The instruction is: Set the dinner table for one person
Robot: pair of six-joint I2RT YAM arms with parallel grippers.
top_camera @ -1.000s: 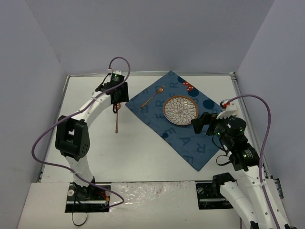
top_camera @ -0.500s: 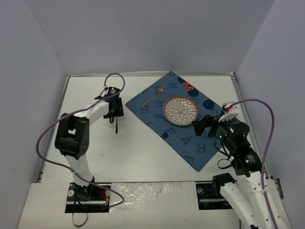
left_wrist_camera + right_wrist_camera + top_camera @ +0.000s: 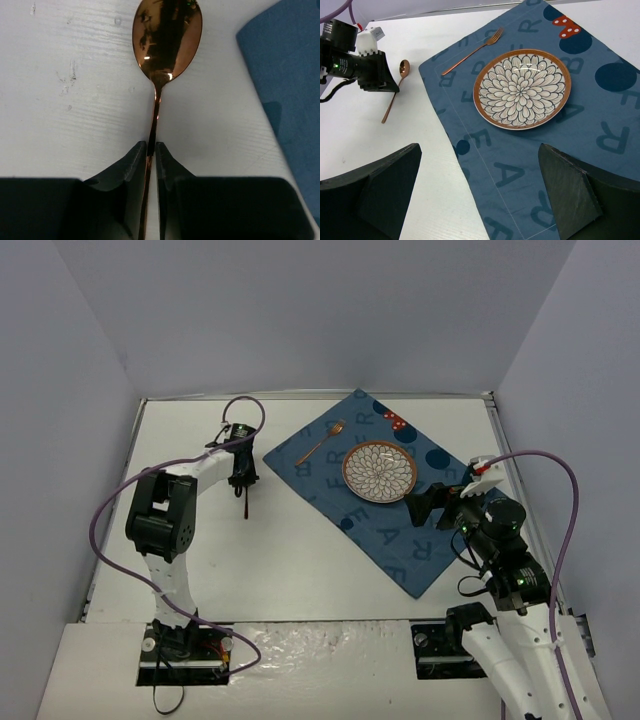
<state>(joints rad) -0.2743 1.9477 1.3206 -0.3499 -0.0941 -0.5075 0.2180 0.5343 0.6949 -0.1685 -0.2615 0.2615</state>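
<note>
The left tool (image 3: 151,150) pinches the copper spoon (image 3: 167,35) by its handle, jaws nearly together. The spoon lies on the white desk (image 3: 300,550) just left of the blue mat (image 3: 395,540), likely bound for a spot beside the patterned plate (image 3: 380,470). A fork (image 3: 322,442) lies on the mat's far corner. The right tool (image 3: 479,146) hangs wide open and empty, apparently waiting.

The spoon (image 3: 167,35) is polished copper-coloured metal, mirror-glossy; the fork (image 3: 475,47) looks alike. The dinner table (image 3: 65,100) is matt white, faintly grained and scuffed. The placemat (image 3: 520,165) is matt blue cloth. The plate (image 3: 522,89) looks smooth and glazed. The left gripper (image 3: 151,150) has matt black plastic fingers (image 3: 127,170).
</note>
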